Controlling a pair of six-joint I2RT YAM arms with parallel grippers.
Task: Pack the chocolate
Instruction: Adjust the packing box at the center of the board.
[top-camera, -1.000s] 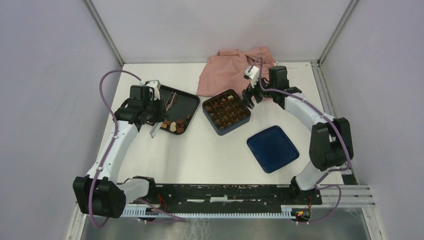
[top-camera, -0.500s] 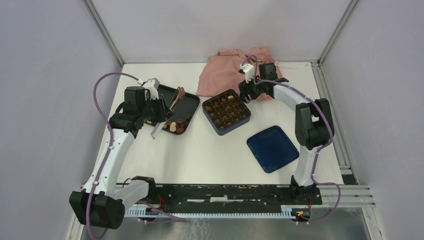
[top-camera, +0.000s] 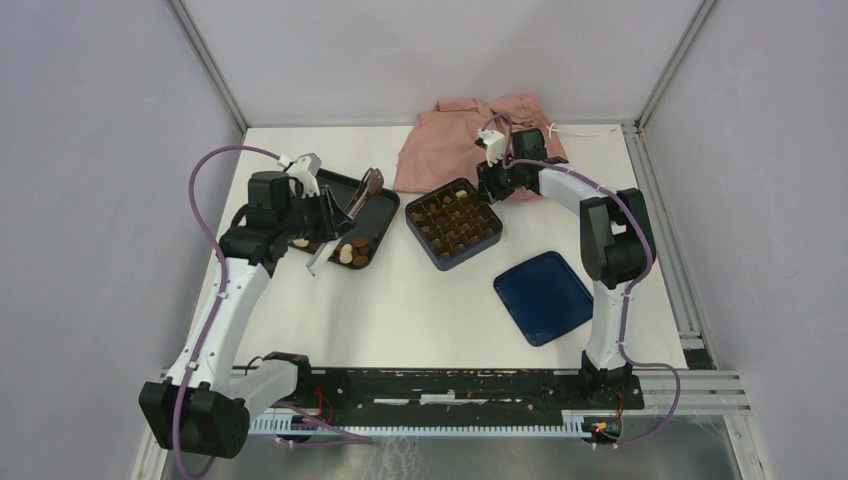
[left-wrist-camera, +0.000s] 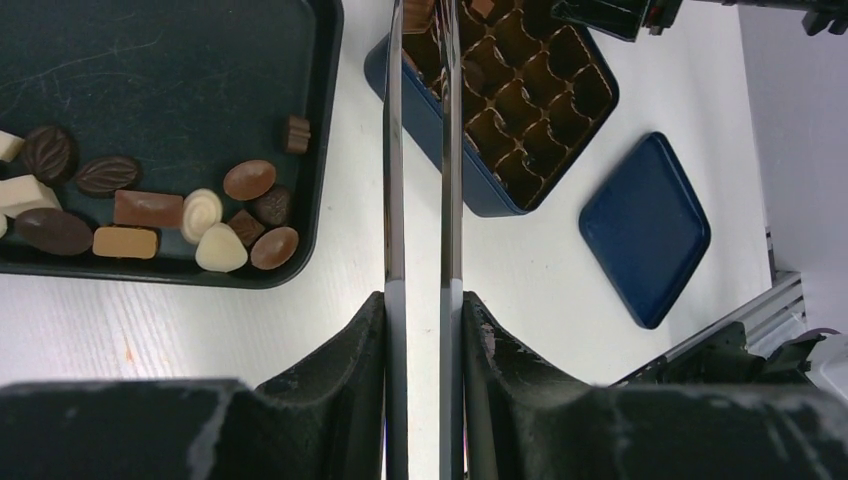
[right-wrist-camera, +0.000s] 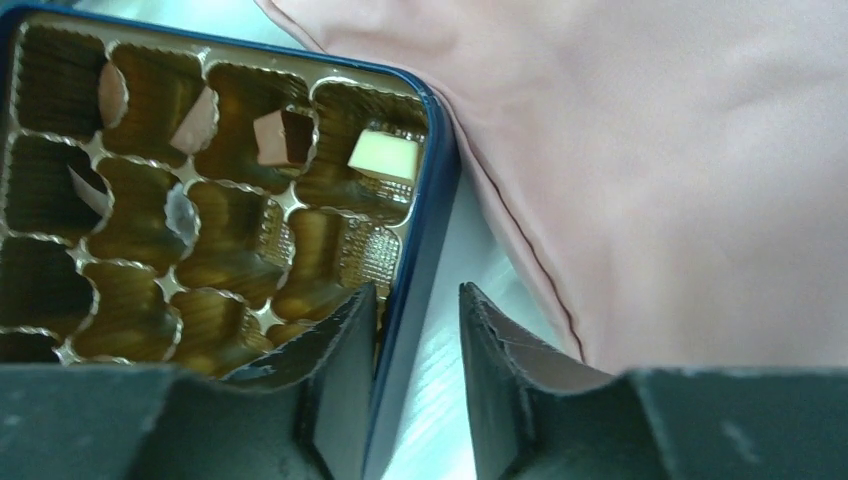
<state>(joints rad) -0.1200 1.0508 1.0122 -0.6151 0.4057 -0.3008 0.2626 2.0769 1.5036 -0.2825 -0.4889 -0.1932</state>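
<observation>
Ahead of the left claw (left-wrist-camera: 423, 300): tongs (left-wrist-camera: 393, 150) pinched, blades running long toward the box (left-wrist-camera: 480, 190) | chocolate (left-wrist-camera: 150, 210): loose on the tray (left-wrist-camera: 200, 60), beside the blades, behind their tips | right claw (right-wrist-camera: 415, 300): part-spread astride the box wall.

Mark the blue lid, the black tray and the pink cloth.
blue lid (top-camera: 545, 297), top external view, centre of its top face.
black tray (left-wrist-camera: 150, 70), left wrist view, bare floor near its far side.
pink cloth (right-wrist-camera: 680, 180), right wrist view, smooth middle of the fabric.
</observation>
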